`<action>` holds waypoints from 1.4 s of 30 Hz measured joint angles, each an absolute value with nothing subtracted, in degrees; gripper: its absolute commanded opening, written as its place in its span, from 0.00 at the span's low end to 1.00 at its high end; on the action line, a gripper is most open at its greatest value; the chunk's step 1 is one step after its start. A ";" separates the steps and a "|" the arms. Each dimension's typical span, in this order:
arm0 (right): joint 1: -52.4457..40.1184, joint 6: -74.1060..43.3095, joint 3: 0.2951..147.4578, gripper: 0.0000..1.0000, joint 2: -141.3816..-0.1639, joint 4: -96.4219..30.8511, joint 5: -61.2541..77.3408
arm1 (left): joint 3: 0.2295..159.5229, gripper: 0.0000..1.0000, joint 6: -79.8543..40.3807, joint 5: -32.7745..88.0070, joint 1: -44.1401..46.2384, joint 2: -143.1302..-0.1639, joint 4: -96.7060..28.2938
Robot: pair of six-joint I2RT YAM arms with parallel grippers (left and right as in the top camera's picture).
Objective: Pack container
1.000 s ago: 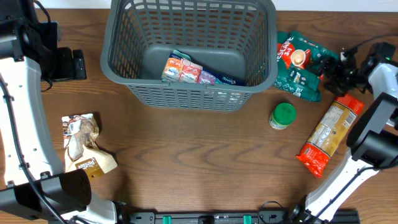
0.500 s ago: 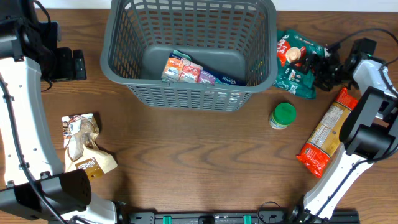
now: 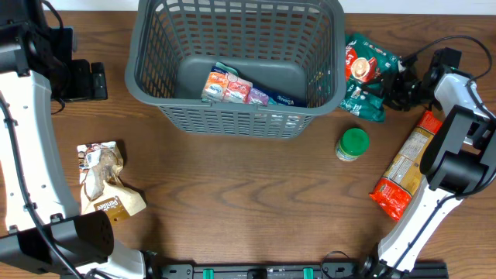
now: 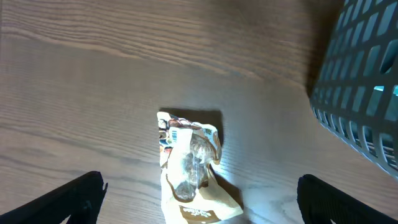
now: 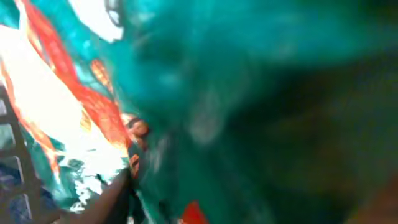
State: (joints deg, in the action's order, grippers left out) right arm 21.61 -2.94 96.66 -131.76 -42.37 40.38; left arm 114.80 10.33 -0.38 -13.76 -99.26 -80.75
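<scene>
Snack packs in my basket

The container [image 3: 236, 118] sits at the table's [image 3: 248, 201] far middle, with small packets [image 3: 232, 87] on its floor. My left gripper [image 4: 199, 196] is spread wide. My right gripper [image 3: 397, 84] touches the green bag [image 3: 363, 71]; I cannot tell its grip.

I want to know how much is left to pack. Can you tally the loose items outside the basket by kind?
Soft bags and pouches: 3 (teal bag, orange packet, beige pouch)
Green-lidded jar: 1
Total outside the container: 4
</scene>
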 measured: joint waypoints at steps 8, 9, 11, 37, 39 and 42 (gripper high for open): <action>21.58 -3.31 96.71 0.01 -131.76 -43.18 40.40 | 114.80 0.99 10.37 -0.40 -13.76 -99.26 -80.73; 21.58 -3.33 96.75 0.01 -131.72 -43.68 40.10 | 114.80 0.99 10.41 -0.40 -13.76 -99.26 -80.75; 21.58 -3.36 96.79 0.01 -131.24 -45.28 39.11 | 114.80 0.99 10.52 -0.40 -13.76 -99.26 -80.75; 16.40 -1.58 94.59 0.01 -86.89 -49.10 8.69 | 114.80 0.99 10.52 -0.38 -13.76 -99.26 -80.66; 13.80 -0.64 94.37 0.01 -83.46 -44.93 8.54 | 114.80 0.98 10.52 -0.40 -13.76 -99.26 -80.68; 8.80 0.32 94.56 0.01 -77.21 -35.92 8.45 | 114.80 0.99 10.52 -0.38 -13.76 -99.26 -80.68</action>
State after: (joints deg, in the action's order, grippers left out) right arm 8.80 0.32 94.56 -77.21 -35.92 8.45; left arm 114.80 10.52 -0.38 -13.76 -99.26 -80.68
